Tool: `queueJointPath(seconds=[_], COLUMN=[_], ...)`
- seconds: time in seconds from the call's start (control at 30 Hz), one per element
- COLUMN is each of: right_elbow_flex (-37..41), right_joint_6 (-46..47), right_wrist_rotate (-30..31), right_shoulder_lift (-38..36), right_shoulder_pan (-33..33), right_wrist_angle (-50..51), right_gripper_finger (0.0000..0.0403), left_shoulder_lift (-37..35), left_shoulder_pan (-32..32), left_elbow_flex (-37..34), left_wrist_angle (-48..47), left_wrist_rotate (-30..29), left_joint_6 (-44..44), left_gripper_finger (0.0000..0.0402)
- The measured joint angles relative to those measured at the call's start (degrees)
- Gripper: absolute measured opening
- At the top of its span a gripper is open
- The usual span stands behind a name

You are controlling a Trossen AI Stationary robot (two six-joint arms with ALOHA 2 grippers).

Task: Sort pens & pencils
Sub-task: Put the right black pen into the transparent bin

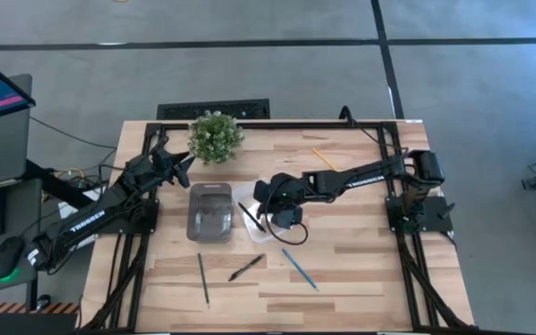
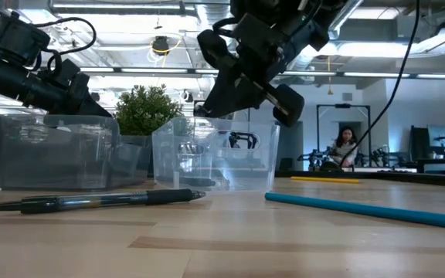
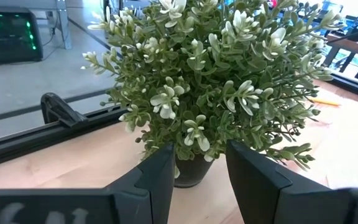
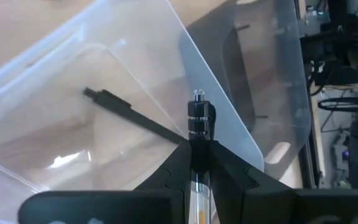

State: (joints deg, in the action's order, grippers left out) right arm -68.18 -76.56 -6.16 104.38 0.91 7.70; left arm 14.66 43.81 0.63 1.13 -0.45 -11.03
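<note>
Now, starting at the near edge of the table, a dark green pencil (image 1: 203,279) lies at about 7 o'clock from the middle. A black pen (image 1: 246,268) lies at 6 o'clock and a blue pencil (image 1: 299,268) at 5 o'clock, all apart from each other.

Farther in, the right gripper (image 4: 199,163) hangs over a clear bin (image 4: 55,93). It is squeezed tight on a held pen (image 4: 198,134), gripped near its top end. Another pen in the bin (image 4: 132,115) already lies on the floor of the bin. A second clear bin (image 1: 210,212) sits just to the side.

Pens and pencils look light, stiff and smooth, so they may roll or slip. I think the middle of each stick is the best place to pinch.

Farthest, a yellow pencil (image 1: 324,158) lies at 1 o'clock. The left gripper (image 3: 197,177) waits spread apart by the small plant (image 3: 216,81) at 11 o'clock.
</note>
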Motion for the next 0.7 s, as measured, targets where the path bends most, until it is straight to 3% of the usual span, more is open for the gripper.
queueJointPath(seconds=[0.27, 0.7], right_elbow_flex=[0.0, 0.1], right_joint_6=[0.1, -0.2], right_wrist_rotate=[-2.6, -0.7], right_shoulder_lift=[0.1, 8.6], right_shoulder_pan=[0.9, -0.4], right_wrist_angle=[-0.1, -2.0], right_gripper_finger=[0.0068, 0.0068], left_shoulder_lift=[0.0, 0.3], left_shoulder_pan=[0.0, 0.0], left_elbow_flex=[0.0, 0.0], left_wrist_angle=[0.0, 0.0], left_wrist_rotate=[0.0, 0.0], left_joint_6=[0.0, 0.5], left_gripper_finger=[0.0135, 0.0135])
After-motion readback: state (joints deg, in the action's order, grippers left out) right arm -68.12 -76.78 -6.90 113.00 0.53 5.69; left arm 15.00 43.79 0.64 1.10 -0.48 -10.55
